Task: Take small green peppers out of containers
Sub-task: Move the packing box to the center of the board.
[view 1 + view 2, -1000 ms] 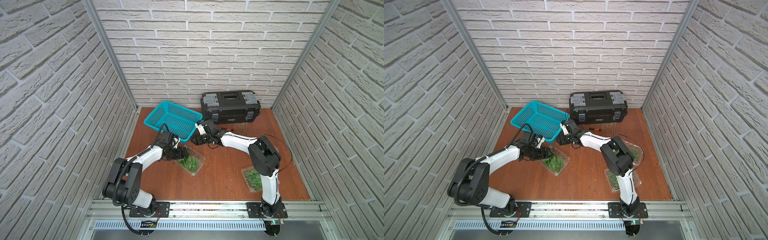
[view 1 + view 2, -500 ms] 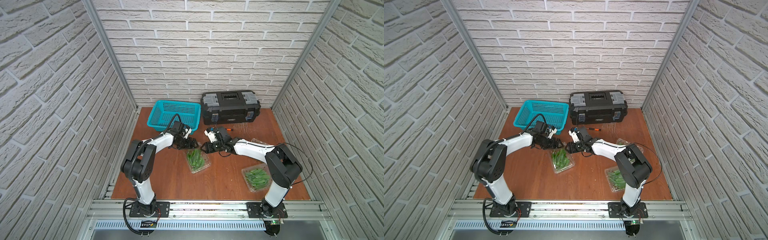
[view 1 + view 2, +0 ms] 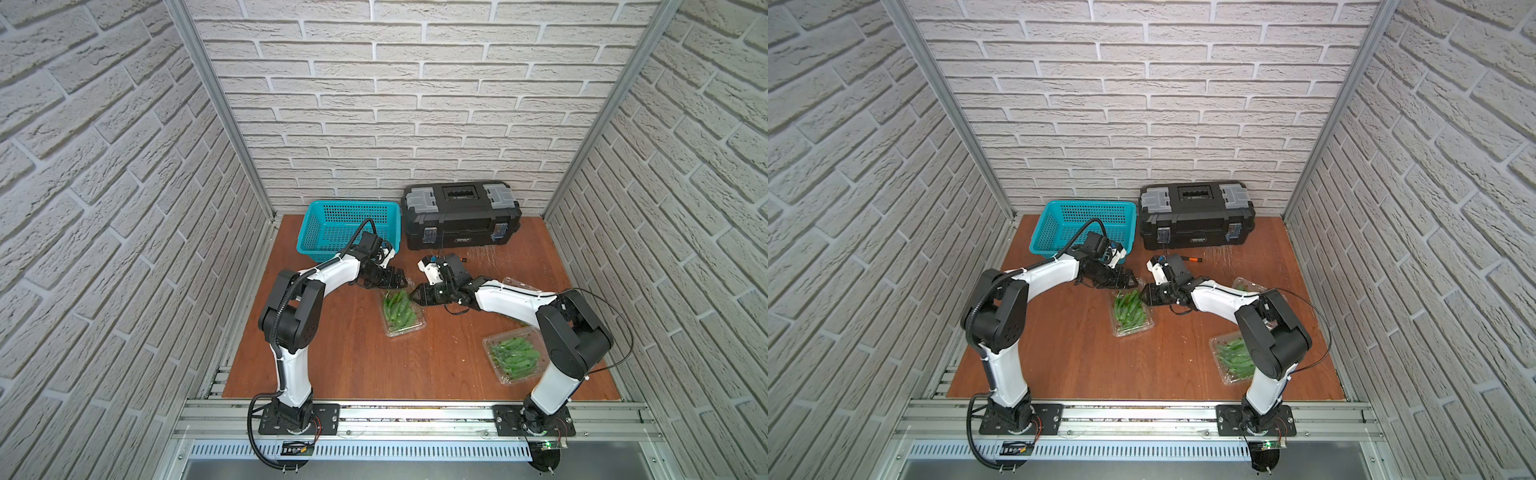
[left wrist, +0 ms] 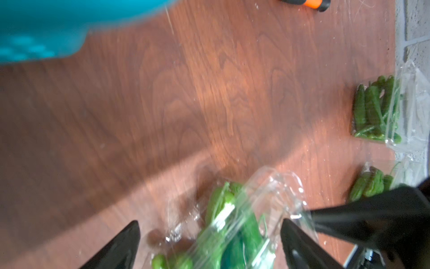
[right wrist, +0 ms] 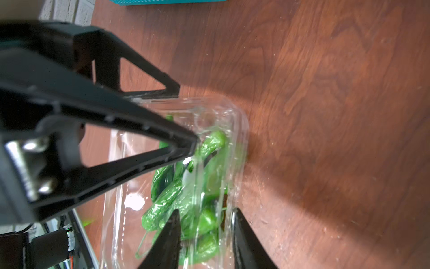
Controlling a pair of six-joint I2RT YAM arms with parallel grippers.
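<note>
Right wrist view: the right end effector (image 5: 204,210) has its two tapered black fingers partly apart, straddling one long wall of the middle container (image 5: 239,121) (I can make out no pinch on the plastic). The left end effector (image 5: 186,115) stands wide apart at the container's far corner, one fingertip touching the rim, holding nothing.

The step in hand looks like getting this clamshell open; its lid seems shut, and the peppers (image 5: 172,195) all lie inside. Next, I judge, one side must pin the tray while the other lifts the lid gently, since the thin, clear shell will likely buckle or skid on the smooth wood-grain counter (image 5: 325,116).

The peppers are glossy, slender and slightly curved, with thin stems. In both top views a second container (image 3: 515,353) and a third container (image 3: 513,284), both filled, lie by the right arm; the teal perforated basket (image 3: 345,224) waits behind.
</note>
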